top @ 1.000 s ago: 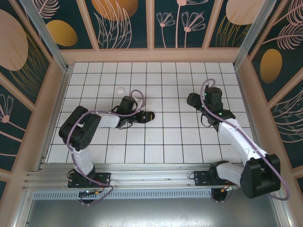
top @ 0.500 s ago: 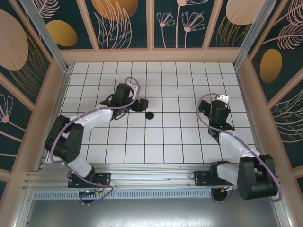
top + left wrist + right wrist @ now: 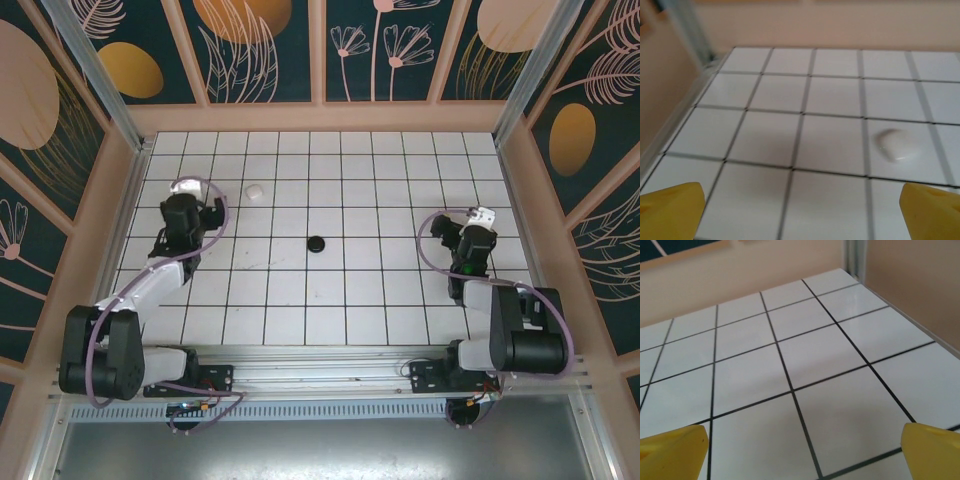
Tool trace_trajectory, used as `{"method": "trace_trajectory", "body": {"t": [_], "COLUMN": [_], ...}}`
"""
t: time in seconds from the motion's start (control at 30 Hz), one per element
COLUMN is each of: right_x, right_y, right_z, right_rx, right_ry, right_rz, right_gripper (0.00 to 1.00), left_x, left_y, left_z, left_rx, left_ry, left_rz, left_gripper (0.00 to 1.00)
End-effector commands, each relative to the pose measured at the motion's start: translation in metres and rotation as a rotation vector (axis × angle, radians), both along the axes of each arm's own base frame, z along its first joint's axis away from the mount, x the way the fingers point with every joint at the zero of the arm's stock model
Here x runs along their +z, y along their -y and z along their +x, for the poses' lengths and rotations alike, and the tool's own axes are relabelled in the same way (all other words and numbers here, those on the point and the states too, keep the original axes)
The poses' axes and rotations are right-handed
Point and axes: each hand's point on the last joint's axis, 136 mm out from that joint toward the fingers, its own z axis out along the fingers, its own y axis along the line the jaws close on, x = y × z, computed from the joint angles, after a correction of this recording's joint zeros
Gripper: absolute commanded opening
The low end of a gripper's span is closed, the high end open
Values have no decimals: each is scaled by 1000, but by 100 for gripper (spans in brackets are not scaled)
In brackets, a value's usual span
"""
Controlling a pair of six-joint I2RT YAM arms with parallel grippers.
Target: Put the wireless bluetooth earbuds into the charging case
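The left fingers (image 3: pixel 672 210) stand spread wide and grip nothing. A small white lump (image 3: pixel 896 145) lies on the tiled bench (image 3: pixel 765 135) ahead of them, nearer the fingertip at the right of the wrist view. The right fingers (image 3: pixel 672 447) are spread just as wide, over bare tiles. A small round black thing (image 3: pixel 316 243), probably the charging case, sits on the bench between the two pairs of fingers, well apart from both. Whether it holds the earbuds cannot be told from above.

A lab-style robot test cell; white tiled floor (image 3: pixel 360 290); aluminium mounting rail (image 3: pixel 320 385) at 6 o'clock; leaf-patterned wall panels (image 3: pixel 265 50) at 12.
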Motion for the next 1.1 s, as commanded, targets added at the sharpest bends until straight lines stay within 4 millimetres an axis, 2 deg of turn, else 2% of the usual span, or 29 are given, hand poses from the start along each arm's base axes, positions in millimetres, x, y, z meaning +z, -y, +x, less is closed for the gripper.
{"method": "trace_trajectory", "body": {"t": [0.0,0.07,0.17,0.2,0.43,0.53,0.6,0.63,0.67,0.7,0.73,1.07], "right_x": [23,16,8,6,5,5,5,4,4,5,5,5], "right_y": [-9,-13,-18,-26,-32,-34,-34,-35,-35,-34,-34,-34], "right_z": [6,5,7,7,9,10,10,10,10,10,10,10], "right_rx": [68,93,123,168,186,200,200,201,201,200,199,201], "right_ry": [133,138,136,133,126,125,125,123,123,125,124,124], "right_rz": [-25,-29,-42,-46,-70,-70,-70,-71,-71,-70,-71,-70], "right_gripper": [99,99,99,99,99,99,99,99,99,99,99,99], "left_x": [24,20,19,20,3,-6,-15,-14,-25,-28,-23,-26], "left_y": [-32,-35,-25,-22,-5,-10,-12,-11,-11,-12,-14,-14], "left_z": [-5,-11,-13,-14,-28,-40,-35,-26,-16,-13,-18,-16], "left_rx": [76,76,24,8,-99,-65,-55,-61,-59,-56,-42,-38], "left_ry": [171,216,282,306,367,410,401,394,312,293,335,313], "left_rz": [14,-9,-41,-54,-52,-52,-53,-56,-54,-54,-56,-52], "left_gripper": [99,99,98,99,98,99,99,99,98,99,99,99]}}
